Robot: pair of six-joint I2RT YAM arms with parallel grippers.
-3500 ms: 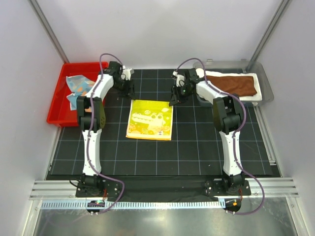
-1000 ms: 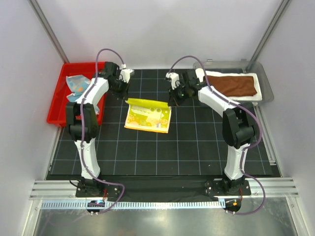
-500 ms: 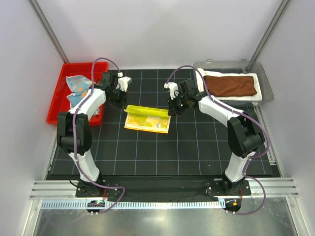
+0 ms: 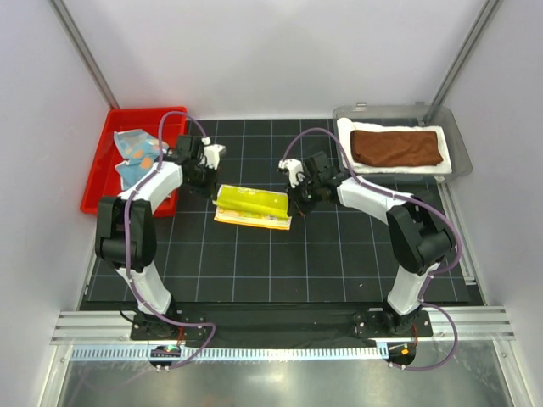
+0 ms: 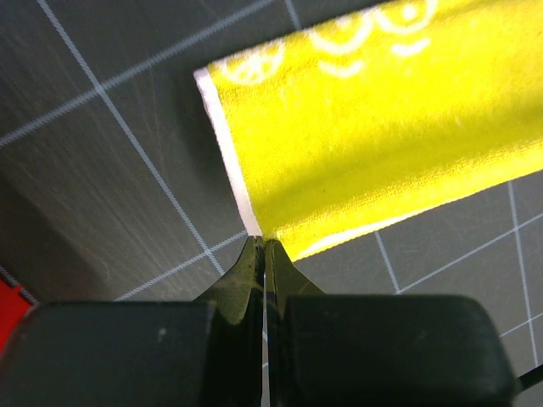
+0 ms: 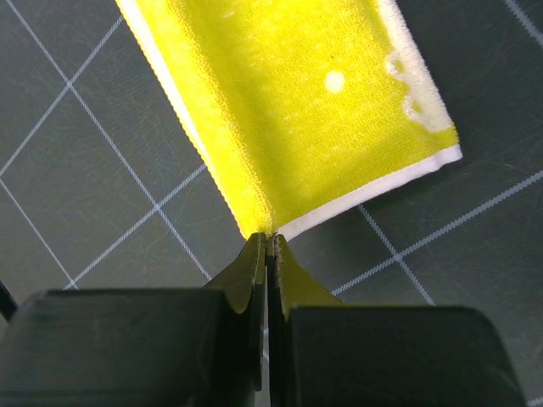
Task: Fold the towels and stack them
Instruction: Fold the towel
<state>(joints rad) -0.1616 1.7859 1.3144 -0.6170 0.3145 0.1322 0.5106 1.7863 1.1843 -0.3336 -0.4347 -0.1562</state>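
The yellow towel (image 4: pixel 252 206) lies on the black gridded mat, its far half lifted and rolled over toward the near edge. My left gripper (image 4: pixel 213 186) is shut on its left corner (image 5: pixel 270 227), fingertips (image 5: pixel 263 244) pinched together. On the other side, my right gripper (image 4: pixel 294 200) is shut on the right corner (image 6: pixel 267 222) of the same towel (image 6: pixel 297 110). A light blue towel with orange spots (image 4: pixel 136 153) lies crumpled in the red bin (image 4: pixel 93 202). The rust-brown towel (image 4: pixel 396 146) rests folded on the white towel (image 4: pixel 390 168).
A grey tray (image 4: pixel 459 144) at the back right holds the white and brown towels. The red bin stands at the back left, beside the mat. Metal frame posts rise at both back corners. Rails run along the near edge by the arm bases.
Both grippers have moved toward the near side with the yellow towel's far corners, rolling the far half over the near half. The towel now shows as a narrower band.
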